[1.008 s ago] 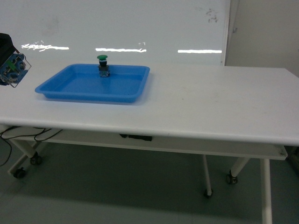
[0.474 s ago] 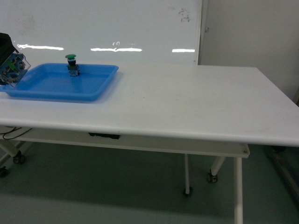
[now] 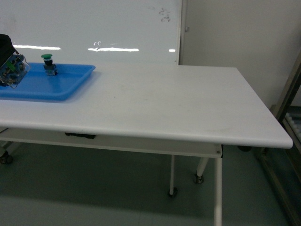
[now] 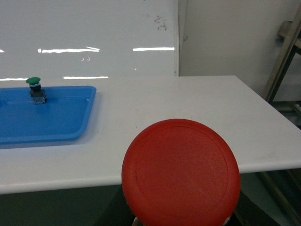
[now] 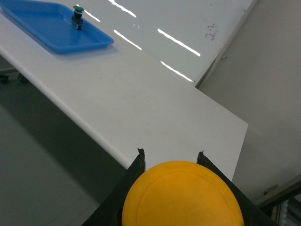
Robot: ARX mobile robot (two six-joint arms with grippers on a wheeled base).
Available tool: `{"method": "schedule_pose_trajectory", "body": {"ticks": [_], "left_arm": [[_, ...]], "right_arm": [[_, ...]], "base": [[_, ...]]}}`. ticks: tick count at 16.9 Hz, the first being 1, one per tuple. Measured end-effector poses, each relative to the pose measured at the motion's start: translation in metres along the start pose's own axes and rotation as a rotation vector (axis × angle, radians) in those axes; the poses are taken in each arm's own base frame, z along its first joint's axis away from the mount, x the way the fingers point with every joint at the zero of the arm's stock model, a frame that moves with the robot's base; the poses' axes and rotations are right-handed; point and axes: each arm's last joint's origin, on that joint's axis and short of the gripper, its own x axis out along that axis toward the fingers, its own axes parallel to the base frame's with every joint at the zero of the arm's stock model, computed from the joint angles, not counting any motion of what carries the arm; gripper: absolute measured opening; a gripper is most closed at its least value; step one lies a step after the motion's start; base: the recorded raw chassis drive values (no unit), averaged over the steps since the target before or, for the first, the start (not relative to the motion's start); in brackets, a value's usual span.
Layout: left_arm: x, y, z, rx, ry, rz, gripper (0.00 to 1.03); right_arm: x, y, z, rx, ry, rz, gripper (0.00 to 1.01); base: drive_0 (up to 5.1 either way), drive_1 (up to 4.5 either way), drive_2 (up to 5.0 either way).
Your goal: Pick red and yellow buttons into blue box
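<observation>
the red mushroom-capped push button point(image 4: 181, 173) is being gripped by the left gripper point(image 4: 181, 221) and the yellow-capped push button point(image 5: 183, 195) clamped in the right gripper point(image 5: 171, 188), seemingly for carrying to the unseen blue box, the green-capped button point(image 3: 48, 64) being left on the shallow blue plastic tray point(image 3: 56, 87).

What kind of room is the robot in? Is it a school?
Probably a lab or workshop, though a classroom is possible. A big whiteboard covers the wall behind a long white table on wheels, a metal rack stands at the right, and a blue tray holds a green button.
</observation>
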Motion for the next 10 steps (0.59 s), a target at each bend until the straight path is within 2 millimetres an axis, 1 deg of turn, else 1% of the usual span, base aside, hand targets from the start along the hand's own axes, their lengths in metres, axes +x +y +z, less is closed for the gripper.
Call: {"method": "schedule_pose_trajectory", "body": {"ticks": [10], "left_arm": [[0.0000,-0.0001,-0.0001,0.000,0.001,0.000,0.24]], "right_arm": [[0.0001,0.0001,-0.0001,0.000,0.001,0.001,0.29]], "base": [[4.3,-2.11,-2.1]]}}
